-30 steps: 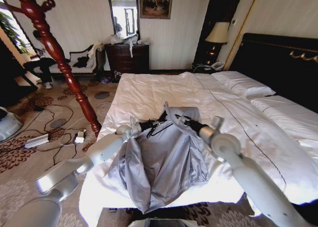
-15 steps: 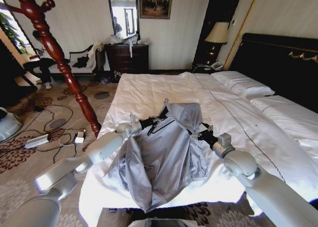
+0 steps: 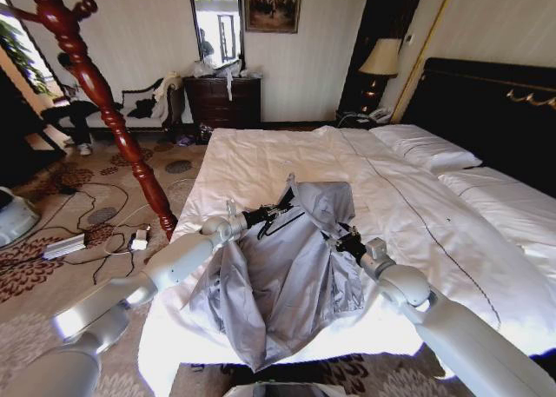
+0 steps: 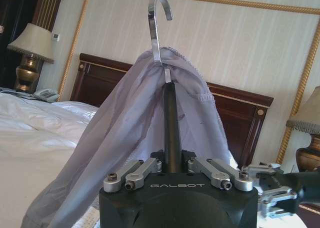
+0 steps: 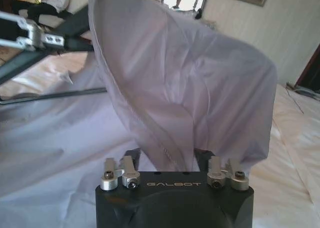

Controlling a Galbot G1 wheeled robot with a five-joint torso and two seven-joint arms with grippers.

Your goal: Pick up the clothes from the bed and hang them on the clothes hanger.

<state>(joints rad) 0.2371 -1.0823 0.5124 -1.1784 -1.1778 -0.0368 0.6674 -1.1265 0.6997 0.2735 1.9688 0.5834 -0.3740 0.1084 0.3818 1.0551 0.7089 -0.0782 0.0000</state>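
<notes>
While shirt (image 3: 287,275) lies mostly on bed (image 3: 452,232), your left hand (image 4: 172,163) clamps hanger (image 4: 167,88), collar draped over; right hand (image 5: 170,160) is closing on cloth; other shoulder left.

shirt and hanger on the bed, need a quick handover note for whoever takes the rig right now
Left end effector: shut on the clothes hanger, hook up.
Right end effector: still open, closing on the grey shirt, at the raised cloth by the hanger.
Shirt: collar draped over the hanger, the rest spread on the bed.
Done: hanger inside the collar.
Left: seat the shoulders, lift the shirt off the bed.
</notes>
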